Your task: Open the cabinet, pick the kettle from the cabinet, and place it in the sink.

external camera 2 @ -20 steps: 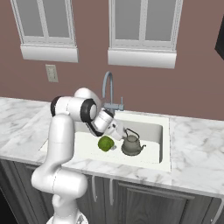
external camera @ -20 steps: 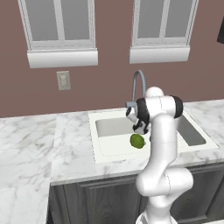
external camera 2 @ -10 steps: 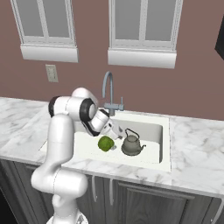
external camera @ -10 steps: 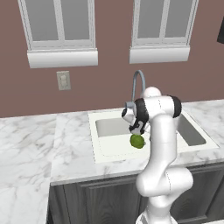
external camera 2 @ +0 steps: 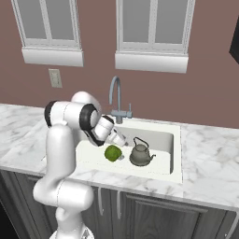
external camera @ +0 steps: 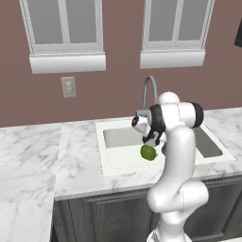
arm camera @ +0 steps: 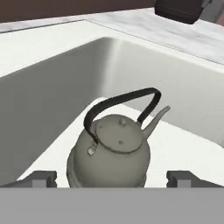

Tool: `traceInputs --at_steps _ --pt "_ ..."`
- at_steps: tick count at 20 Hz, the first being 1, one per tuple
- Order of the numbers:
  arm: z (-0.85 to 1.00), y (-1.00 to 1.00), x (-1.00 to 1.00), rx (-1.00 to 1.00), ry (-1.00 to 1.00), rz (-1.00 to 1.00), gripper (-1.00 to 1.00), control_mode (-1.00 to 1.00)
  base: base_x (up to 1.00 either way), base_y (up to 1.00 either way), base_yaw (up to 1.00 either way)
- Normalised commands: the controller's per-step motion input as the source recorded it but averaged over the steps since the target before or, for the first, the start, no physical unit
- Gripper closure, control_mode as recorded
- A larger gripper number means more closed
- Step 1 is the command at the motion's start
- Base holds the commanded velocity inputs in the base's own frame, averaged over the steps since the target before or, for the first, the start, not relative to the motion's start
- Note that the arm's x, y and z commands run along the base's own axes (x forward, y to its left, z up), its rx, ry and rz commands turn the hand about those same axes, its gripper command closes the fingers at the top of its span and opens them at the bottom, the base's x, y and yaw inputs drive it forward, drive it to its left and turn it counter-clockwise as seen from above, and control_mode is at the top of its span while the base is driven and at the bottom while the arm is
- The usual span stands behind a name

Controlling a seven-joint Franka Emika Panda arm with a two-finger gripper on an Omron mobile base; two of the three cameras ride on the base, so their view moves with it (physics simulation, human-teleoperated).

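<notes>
The grey-green kettle (external camera 2: 141,153) stands upright on the floor of the white sink (external camera 2: 155,175), its dark arched handle up and its spout pointing away from the hand. My gripper (external camera 2: 122,140) hovers over the basin just left of the kettle, open, with nothing between its fingers. In the hand view the kettle (arm camera: 111,151) sits a short way beyond the gripper (arm camera: 112,179), between the two spread fingertips (arm camera: 41,177) and untouched. In the left base view my own arm covers the kettle inside the sink (external camera: 111,163). The cabinet is in view.
A green round fruit (external camera 2: 112,153) lies in the basin left of the kettle, also visible as the fruit (external camera: 148,152) under the hand. The grey gooseneck tap (external camera 2: 115,91) rises behind the sink. Marble counter (external camera 2: 210,154) runs on both sides. A dark box (arm camera: 179,11) stands on the far counter.
The hand has drawn back a little from the kettle, toward the left side of the basin. The kettle and the green fruit have stayed put.
</notes>
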Motion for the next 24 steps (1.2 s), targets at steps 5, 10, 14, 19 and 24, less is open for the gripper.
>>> traceInputs --at_steps 5,10,14,19,24 --pt "0.31 0.00 -0.27 0.04 0.12 0.33 -1.00 -1.00 0.00 0.00 0.00" --pt "0.38 0.01 -0.18 0.12 0.13 0.29 -1.00 -1.00 0.00 0.00 0.00" --pt "0.42 0.01 -0.14 0.13 0.19 0.23 -1.00 -1.00 0.00 0.00 0.00" --pt "0.44 0.02 -0.08 0.14 0.23 0.18 -1.00 -1.00 0.00 0.00 0.00" --pt "0.46 0.01 -0.08 0.13 0.22 0.15 -1.00 -1.00 0.00 0.00 0.00"
